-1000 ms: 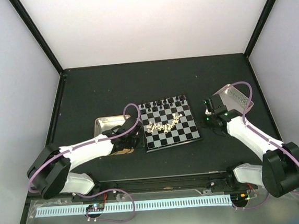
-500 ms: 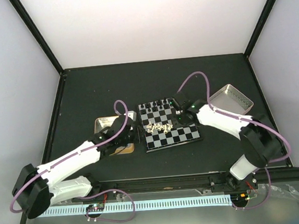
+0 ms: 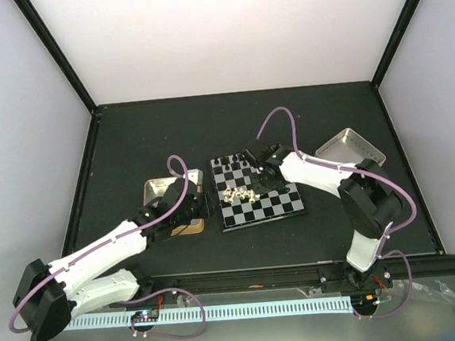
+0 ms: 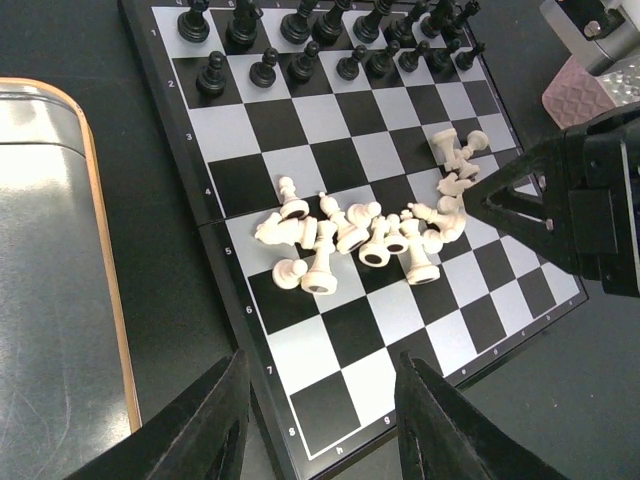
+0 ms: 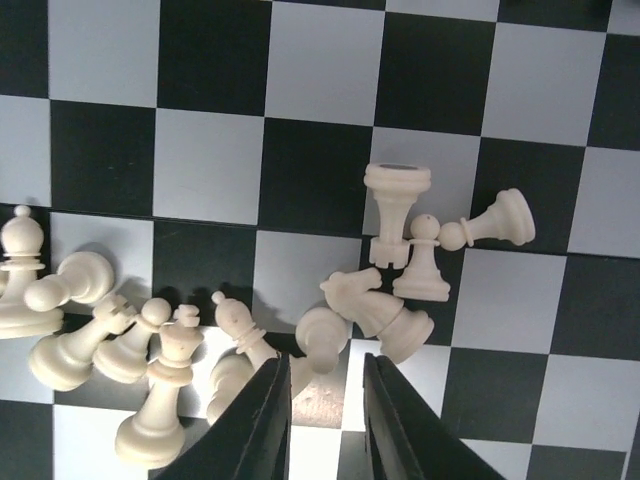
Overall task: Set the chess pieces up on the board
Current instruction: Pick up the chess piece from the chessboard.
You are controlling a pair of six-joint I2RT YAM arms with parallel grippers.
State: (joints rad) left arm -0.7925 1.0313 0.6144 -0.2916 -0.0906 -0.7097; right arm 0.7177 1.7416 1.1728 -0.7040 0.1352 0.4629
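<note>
Looking down from above, I see the board (image 3: 257, 188) at the middle of the worktop (image 3: 129, 139). My left pincer (image 3: 195, 213) hangs just beside its left edge, over a gold-rimmed tray (image 3: 156, 189), and my right pincer (image 3: 260, 180) is above the cream pieces (image 3: 241, 193).

From my left wrist, the black pieces (image 4: 300, 45) stand in two rows along the far side. The cream ones lie mostly tumbled in a heap mid-board. My left fingers (image 4: 222, 425) stand wide apart over the near edge, nothing between them.

From my right wrist, my right fingers (image 5: 268, 420) stand narrow and low at the heap's edge. Whether they pinch a piece I cannot tell.
</note>
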